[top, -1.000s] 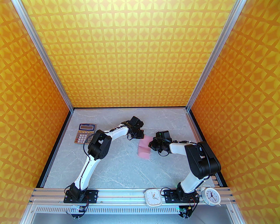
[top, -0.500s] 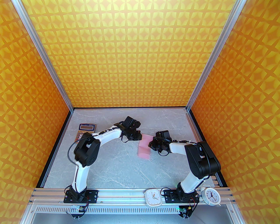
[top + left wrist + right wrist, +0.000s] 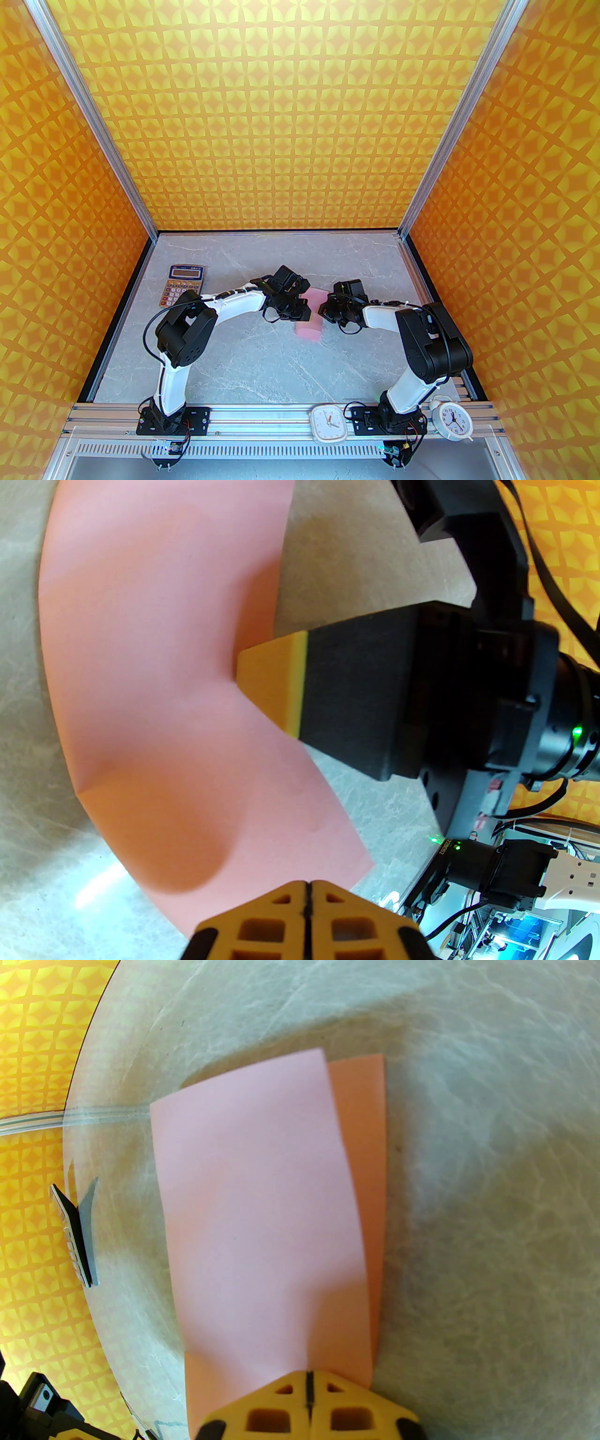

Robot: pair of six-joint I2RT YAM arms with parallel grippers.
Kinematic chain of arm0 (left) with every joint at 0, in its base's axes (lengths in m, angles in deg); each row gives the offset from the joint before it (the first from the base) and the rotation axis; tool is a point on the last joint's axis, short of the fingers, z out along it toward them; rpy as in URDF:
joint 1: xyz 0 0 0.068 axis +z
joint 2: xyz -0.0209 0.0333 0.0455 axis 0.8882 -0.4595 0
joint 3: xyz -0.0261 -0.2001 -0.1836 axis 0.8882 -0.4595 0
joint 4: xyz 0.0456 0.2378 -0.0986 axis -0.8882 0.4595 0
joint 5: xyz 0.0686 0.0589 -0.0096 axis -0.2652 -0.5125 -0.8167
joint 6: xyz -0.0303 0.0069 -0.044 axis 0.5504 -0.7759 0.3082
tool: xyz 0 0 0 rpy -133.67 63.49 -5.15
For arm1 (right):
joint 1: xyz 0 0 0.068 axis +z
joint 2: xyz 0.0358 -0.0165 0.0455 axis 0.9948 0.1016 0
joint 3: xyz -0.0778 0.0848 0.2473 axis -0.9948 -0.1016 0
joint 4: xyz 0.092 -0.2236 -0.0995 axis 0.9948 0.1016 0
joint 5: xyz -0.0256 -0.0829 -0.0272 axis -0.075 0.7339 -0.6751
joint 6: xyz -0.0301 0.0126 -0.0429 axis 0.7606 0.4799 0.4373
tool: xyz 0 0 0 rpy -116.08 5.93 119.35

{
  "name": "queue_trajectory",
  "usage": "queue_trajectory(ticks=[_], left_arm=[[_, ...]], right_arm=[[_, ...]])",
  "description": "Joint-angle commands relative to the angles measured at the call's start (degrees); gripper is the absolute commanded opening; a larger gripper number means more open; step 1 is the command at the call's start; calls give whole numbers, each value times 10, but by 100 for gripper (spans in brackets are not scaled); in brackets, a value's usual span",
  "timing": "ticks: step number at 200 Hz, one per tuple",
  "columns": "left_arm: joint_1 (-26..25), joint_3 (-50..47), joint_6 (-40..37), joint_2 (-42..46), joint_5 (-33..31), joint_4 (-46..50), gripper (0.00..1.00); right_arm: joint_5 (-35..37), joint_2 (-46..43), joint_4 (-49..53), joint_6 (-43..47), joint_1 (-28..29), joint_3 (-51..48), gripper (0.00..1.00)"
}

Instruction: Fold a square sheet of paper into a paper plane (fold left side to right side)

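The square sheet of paper (image 3: 309, 329) lies mid-table as a pale-pink rectangle folded over on itself, not shaped as a paper plane. In the right wrist view the upper layer (image 3: 253, 1203) leaves a strip of the lower layer showing along its right side. My right gripper (image 3: 322, 310) is shut, its tip (image 3: 308, 1382) resting on the sheet's right edge. From the left wrist, that tip (image 3: 272, 686) presses into the paper (image 3: 154, 667). My left gripper (image 3: 302, 313) is shut just over the sheet's middle; its fingertips (image 3: 307, 892) hold nothing.
An orange-keyed calculator (image 3: 183, 286) lies at the far left, also at the left of the right wrist view (image 3: 75, 1236). Two white clocks (image 3: 329, 424) (image 3: 451, 418) sit on the front rail by the right arm's base. Patterned orange walls enclose the marble table (image 3: 243, 361).
My left gripper has swung from the sheet's far end toward me and now covers its middle. The right gripper and the paper have stayed put.
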Motion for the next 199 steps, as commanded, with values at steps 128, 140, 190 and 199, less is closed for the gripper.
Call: queue_trajectory(ticks=[128,140,190,199], left_arm=[[0,-88,-66,-29,-77,41,5],[0,-92,-67,-30,-78,39,5],[10,-65,-50,18,-51,25,2],[13,-51,-45,23,-41,23,2]], right_arm=[[46,21,49,12,1,-14,0],[45,20,50,12,1,-13,0],[47,20,53,14,1,-13,0],[46,21,52,14,1,-14,0]])
